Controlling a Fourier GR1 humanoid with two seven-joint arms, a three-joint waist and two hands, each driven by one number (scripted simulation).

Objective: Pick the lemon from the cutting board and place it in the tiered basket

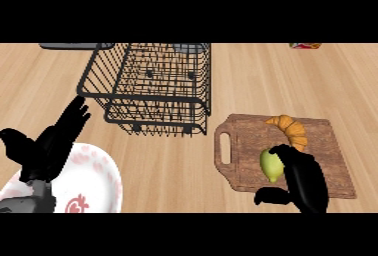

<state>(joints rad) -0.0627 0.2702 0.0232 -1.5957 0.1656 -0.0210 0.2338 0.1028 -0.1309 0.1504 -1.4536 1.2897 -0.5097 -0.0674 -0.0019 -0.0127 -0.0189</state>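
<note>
A: Head view: where is the lemon (pixel 271 165)?

B: On the cutting board (pixel 247 140), a brown wooden one with a handle slot at its left end. The right hand (pixel 301 177) lies over the lemon's right side, fingers bent round its top and the thumb out below it, toward the board's near edge. I'd call that a grasp closing on the fruit, which has its underside on the wood.

A: Anything else close to that hand?

B: A croissant (pixel 290 129), just beyond the fingers and touching the board, curving from the far edge down toward the lemon.

A: And the tiered basket (pixel 151 90)?

B: Black wire, well to the left of the right hand and farther from the robot, standing on the counter (pixel 295 85) apart from the board.

A: The other hand?

B: The left hand (pixel 50 145) rests at the view's left side, fingers straight and pointing up toward the basket's near left corner, holding nothing. Under it sits a white plate (pixel 96 175) with red markings.
</note>
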